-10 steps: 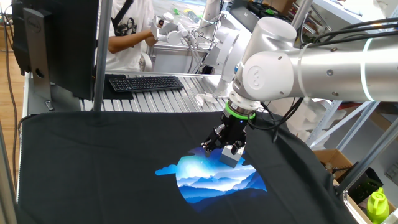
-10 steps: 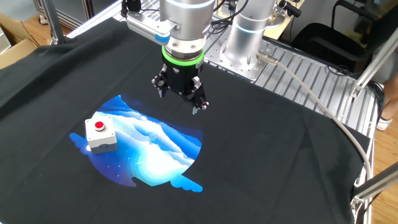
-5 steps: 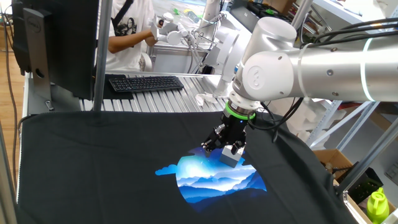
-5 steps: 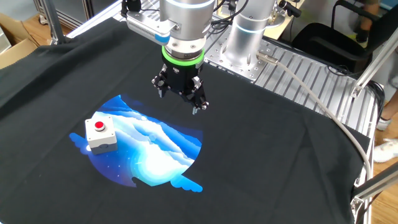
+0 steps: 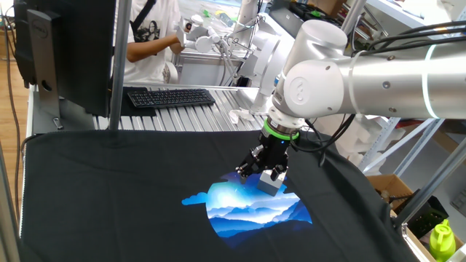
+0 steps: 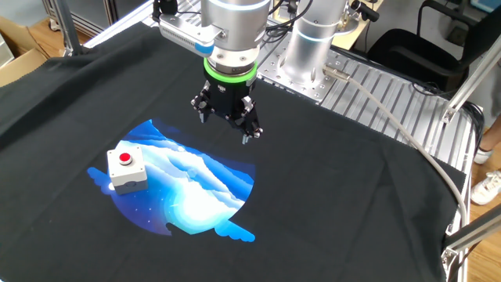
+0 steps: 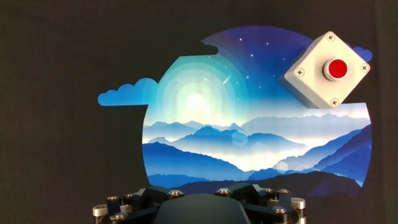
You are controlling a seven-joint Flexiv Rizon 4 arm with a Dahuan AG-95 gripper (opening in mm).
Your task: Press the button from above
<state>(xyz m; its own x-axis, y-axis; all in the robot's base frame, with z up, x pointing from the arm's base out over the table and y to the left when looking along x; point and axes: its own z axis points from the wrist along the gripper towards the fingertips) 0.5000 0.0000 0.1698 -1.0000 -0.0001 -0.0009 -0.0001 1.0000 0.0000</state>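
The red button [image 6: 124,158] tops a small light-grey box [image 6: 129,177] that stands on the left part of a blue mountain print on the black cloth. My gripper [image 6: 226,125] hangs above the cloth at the print's far edge, up and to the right of the box and apart from it. In the hand view the button [image 7: 337,68] and its box [image 7: 311,81] lie at the upper right, off the gripper's axis; only the hand's base shows there. In the other fixed view the gripper [image 5: 261,169] partly hides the box [image 5: 271,185].
The black cloth [image 6: 329,204] covers the table, with the blue print [image 6: 192,192] on it. The arm's base [image 6: 311,43] stands on a ribbed metal plate behind the cloth. A keyboard [image 5: 169,96], a monitor [image 5: 69,51] and a person [image 5: 153,36] are beyond the far edge.
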